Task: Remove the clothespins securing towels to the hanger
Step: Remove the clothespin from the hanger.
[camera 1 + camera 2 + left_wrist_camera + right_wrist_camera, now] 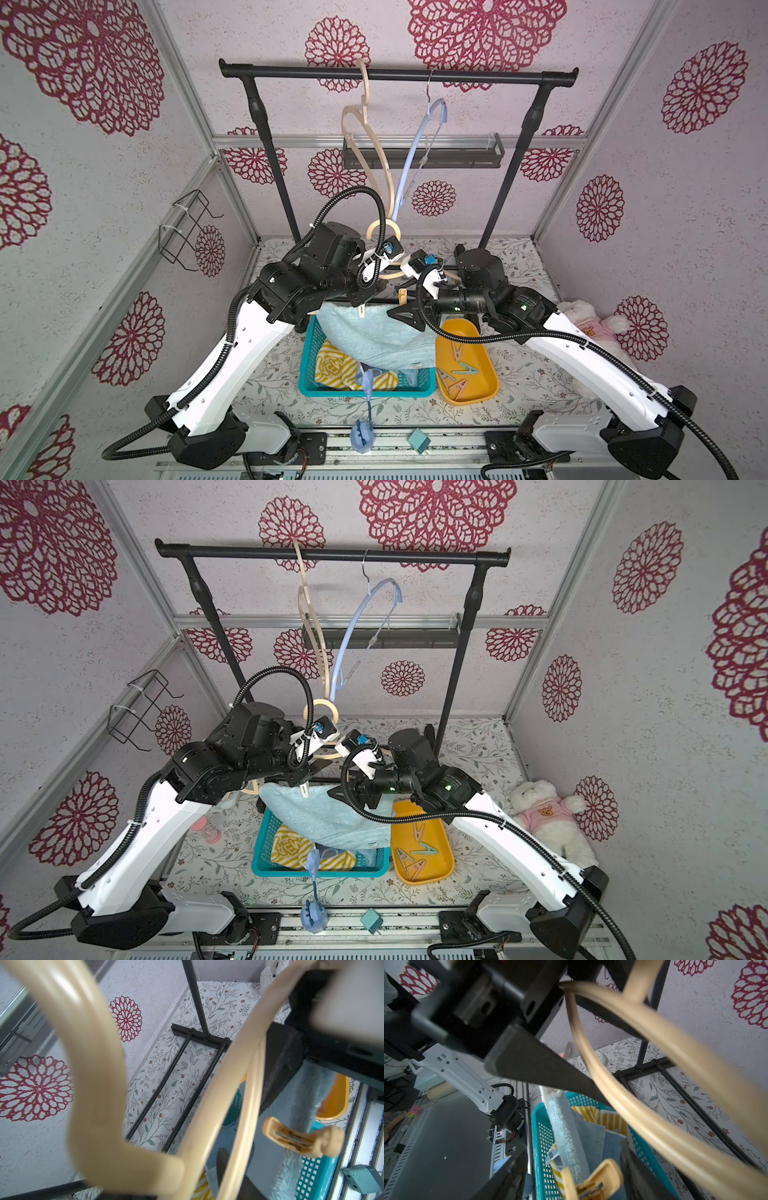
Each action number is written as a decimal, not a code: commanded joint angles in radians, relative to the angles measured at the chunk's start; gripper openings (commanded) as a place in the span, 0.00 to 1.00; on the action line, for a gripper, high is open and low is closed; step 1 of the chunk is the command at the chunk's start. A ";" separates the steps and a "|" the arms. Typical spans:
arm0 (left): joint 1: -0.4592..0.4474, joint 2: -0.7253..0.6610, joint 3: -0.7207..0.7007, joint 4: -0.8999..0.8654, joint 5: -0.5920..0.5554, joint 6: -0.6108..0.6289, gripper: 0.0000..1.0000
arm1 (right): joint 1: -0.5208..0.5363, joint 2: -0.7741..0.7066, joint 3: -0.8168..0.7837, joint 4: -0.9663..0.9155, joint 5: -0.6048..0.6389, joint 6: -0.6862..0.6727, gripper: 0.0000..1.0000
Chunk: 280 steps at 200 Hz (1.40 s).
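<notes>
My left gripper (364, 295) is shut on the beige wooden hanger (390, 275), held above the teal basket (307, 374). A plain light blue terry towel (374, 336) hangs from the hanger's bar into the basket. A white clothespin (361, 311) and an orange-yellow clothespin (402, 296) pin it there. In the right wrist view my right gripper (574, 1147) is open, its fingers (512, 1167) standing on either side of the orange-yellow clothespin (593, 1180) without touching it. A yellow-striped towel (332, 365) lies in the basket. Several clothespins (457, 370) lie in the yellow tray (486, 386).
The black garment rack (399, 75) stands behind, carrying another beige hanger (365, 124) and a blue hanger (415, 166). A plush toy (582, 320) lies at the right wall, and a wire holder (187, 232) is on the left wall. A small teal box (415, 438) sits at the front edge.
</notes>
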 commanded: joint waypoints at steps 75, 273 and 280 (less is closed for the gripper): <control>-0.008 -0.026 0.011 0.031 0.026 0.018 0.00 | -0.082 -0.007 0.003 0.090 -0.258 0.075 0.61; -0.018 -0.019 0.007 0.023 0.008 0.030 0.00 | -0.113 0.043 0.042 0.086 -0.354 0.093 0.42; -0.018 -0.019 0.008 0.024 0.007 0.030 0.00 | -0.113 0.042 0.042 0.086 -0.355 0.095 0.40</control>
